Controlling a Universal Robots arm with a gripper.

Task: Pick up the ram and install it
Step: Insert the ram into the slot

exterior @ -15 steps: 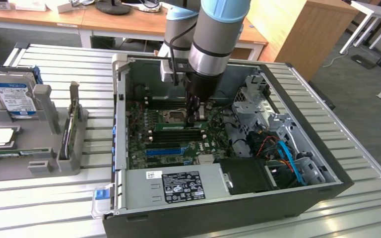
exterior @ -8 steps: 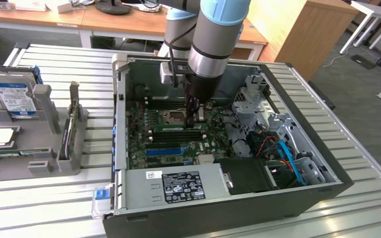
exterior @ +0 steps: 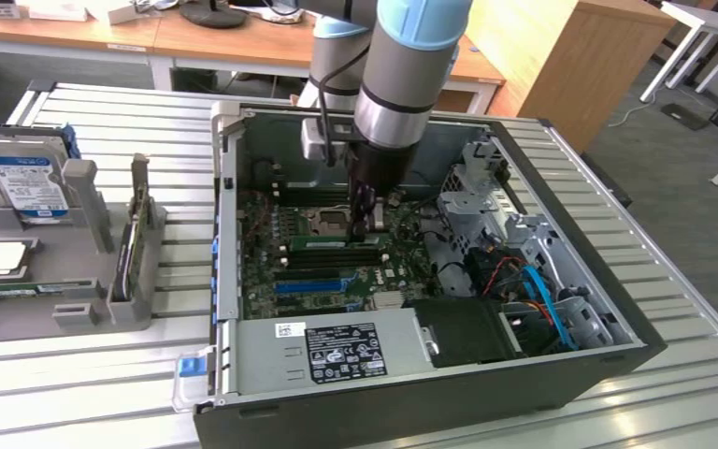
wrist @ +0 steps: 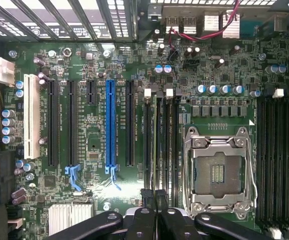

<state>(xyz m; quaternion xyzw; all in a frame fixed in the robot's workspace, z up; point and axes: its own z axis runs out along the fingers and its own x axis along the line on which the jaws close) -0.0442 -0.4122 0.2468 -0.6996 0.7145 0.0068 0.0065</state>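
Starting well away from the CPU socket [exterior: 330,222], toward the exterior view's left, the silver hard drive [exterior: 22,182] stands in its grey holder [exterior: 35,271] outside the case [exterior: 228,234] — not our part, so we ignore it. Closer to the socket on the board is the blue expansion slot [wrist: 110,125]. Then, just beside the socket, come the memory slots.

That's where the ram [exterior: 334,243] is: a green strip lying along one of those slots and seen edge-on from the wrist [wrist: 158,145]. The gripper [exterior: 366,223] is down on it, fingers [wrist: 147,194] drawn together. As far as we can tell they pinch the stick's top edge near one end, not the middle.

So we figure the step in hand is seating it. Our take:
- keep the stick dead upright and parallel to the slot
- push straight down with no sideways lean — those boards don't like twisting
- watch the end far from the grip, which could ride up
- check the white latches [wrist: 147,92]; we can't tell whether they've snapped in
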